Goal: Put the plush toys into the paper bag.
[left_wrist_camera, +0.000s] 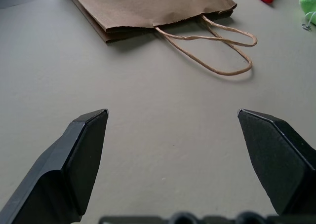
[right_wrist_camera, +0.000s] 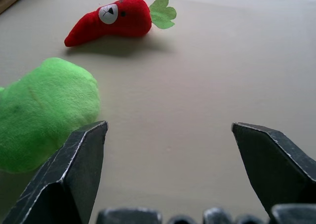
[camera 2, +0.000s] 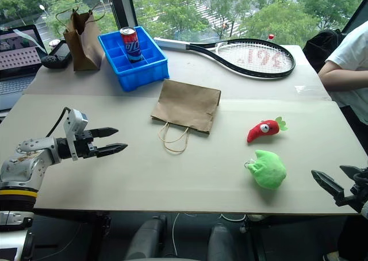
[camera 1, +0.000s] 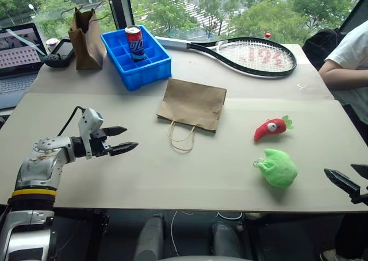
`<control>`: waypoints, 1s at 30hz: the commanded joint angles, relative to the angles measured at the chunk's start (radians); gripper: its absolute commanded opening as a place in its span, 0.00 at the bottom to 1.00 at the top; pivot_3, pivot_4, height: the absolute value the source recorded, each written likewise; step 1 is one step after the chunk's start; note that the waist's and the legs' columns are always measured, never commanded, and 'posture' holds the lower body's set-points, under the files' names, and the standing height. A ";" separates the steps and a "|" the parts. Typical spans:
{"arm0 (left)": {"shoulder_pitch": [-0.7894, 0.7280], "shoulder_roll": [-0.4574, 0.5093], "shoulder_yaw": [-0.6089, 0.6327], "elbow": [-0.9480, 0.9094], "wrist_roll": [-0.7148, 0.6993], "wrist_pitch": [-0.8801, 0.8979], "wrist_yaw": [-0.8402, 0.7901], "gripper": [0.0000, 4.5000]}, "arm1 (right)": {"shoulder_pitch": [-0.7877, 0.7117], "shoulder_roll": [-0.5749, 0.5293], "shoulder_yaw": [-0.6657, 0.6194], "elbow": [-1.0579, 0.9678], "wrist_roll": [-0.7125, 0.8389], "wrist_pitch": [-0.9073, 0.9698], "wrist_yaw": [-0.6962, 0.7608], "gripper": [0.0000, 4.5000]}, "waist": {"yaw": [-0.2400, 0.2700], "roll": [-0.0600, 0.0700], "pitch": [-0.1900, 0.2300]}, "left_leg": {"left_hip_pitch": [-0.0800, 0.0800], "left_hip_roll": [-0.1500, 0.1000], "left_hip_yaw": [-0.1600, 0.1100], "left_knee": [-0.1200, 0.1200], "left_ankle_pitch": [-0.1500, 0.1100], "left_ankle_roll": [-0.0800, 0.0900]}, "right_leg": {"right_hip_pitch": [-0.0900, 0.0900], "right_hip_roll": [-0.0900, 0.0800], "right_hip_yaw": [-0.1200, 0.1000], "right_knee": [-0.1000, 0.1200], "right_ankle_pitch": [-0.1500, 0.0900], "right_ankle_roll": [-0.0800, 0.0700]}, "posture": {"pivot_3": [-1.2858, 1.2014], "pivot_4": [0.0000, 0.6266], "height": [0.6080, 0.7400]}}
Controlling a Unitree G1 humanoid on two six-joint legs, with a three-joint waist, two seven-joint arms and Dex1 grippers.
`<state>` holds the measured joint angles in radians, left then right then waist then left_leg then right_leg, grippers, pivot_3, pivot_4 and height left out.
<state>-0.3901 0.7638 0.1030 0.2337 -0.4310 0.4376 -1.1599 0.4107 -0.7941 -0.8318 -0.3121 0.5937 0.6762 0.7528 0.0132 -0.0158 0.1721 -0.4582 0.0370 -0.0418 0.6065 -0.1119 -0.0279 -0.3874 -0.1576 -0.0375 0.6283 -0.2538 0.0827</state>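
Left eye view: paper bag (camera 1: 192, 104) flat mid-table (camera 1: 172, 175), handles toward me | red chili toy (camera 1: 271, 128) and green toy (camera 1: 278, 168) to its right | my left gripper (camera 1: 121, 140) and right gripper (camera 1: 349, 179) jaws wide, empty

Paper bag (camera 1: 191, 104) lies flat left of both plush toys (camera 1: 272, 129)

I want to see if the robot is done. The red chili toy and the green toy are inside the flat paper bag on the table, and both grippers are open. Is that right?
Not quite. The red chili toy and the green toy lie on the table, outside the flat paper bag, as the left eye view shows. The left gripper and right gripper are open.
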 commanded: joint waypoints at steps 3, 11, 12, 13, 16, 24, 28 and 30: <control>-0.162 0.062 -0.034 0.003 -0.061 0.045 -0.213 1.00 | -0.013 -0.105 -0.068 -0.176 0.176 0.086 0.131 0.99 | 0.000 0.001 0.002 | 0.000 0.000 0.000 0.001 0.000 0.000 | 0.000 0.000 0.000 0.001 0.000 0.000 | 0.52 0.24 1.00; -0.420 0.008 -0.288 0.135 0.128 -0.217 -0.444 1.00 | -0.145 -0.231 0.077 -0.445 0.468 0.240 0.045 0.99 | 0.002 0.000 0.001 | -0.001 0.001 -0.001 0.002 0.001 0.001 | 0.002 0.003 0.001 -0.001 0.000 -0.001 | 0.52 0.24 1.00; -0.456 -0.013 -0.321 0.179 0.150 -0.278 -0.451 1.00 | -0.179 -0.238 0.120 -0.471 0.483 0.245 0.011 0.99 | 0.003 -0.001 0.002 | -0.001 0.001 -0.001 0.002 0.001 0.001 | 0.001 0.003 0.001 -0.001 0.000 -0.001 | 0.52 0.24 1.00; -0.485 -0.031 -0.346 0.222 0.167 -0.327 -0.454 1.00 | -0.204 -0.243 0.154 -0.488 0.494 0.250 -0.016 0.99 | 0.002 -0.002 0.002 | -0.002 0.001 -0.001 0.002 0.001 0.002 | 0.001 0.003 0.001 -0.001 0.000 -0.001 | 0.52 0.24 1.00; -0.574 -0.110 -0.399 0.394 0.231 -0.487 -0.454 1.00 | -0.279 -0.241 0.251 -0.525 0.515 0.255 -0.104 0.99 | 0.004 -0.004 0.004 | -0.003 0.001 -0.002 0.002 0.001 0.002 | 0.000 0.004 0.001 -0.001 0.000 -0.001 | 0.52 0.24 1.00; -0.731 -0.277 -0.486 0.842 0.505 -0.981 -0.304 1.00 | -0.358 -0.170 0.411 -0.590 0.508 0.226 -0.287 0.99 | 0.005 -0.007 0.005 | -0.007 0.000 -0.003 0.002 0.001 0.002 | -0.001 0.003 0.000 0.000 0.005 0.007 | 0.52 0.24 1.00; -0.790 -0.336 -0.479 0.960 0.563 -1.034 -0.213 0.94 | -0.391 -0.103 0.472 -0.606 0.486 0.205 -0.378 1.00 | 0.003 -0.008 0.006 | -0.009 0.000 -0.004 0.004 0.001 0.003 | -0.003 0.003 0.000 0.001 0.005 0.008 | 0.52 0.24 1.00; -0.808 -0.353 -0.468 0.991 0.575 -1.042 -0.192 0.85 | -0.402 -0.085 0.491 -0.609 0.472 0.204 -0.405 1.00 | 0.003 -0.008 0.006 | -0.009 -0.001 -0.005 0.005 0.002 0.003 | -0.002 0.003 -0.001 0.001 0.004 0.011 | 0.52 0.24 1.00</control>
<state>-1.1615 0.4156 -0.3874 1.2017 0.1291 -0.5798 -1.3792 0.0211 -0.8836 -0.3406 -0.8944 1.0788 0.9129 0.3789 0.0159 -0.0236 0.1777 -0.4676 0.0362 -0.0469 0.6120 -0.1104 -0.0253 -0.3896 -0.1542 -0.0381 0.6295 -0.2497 0.0934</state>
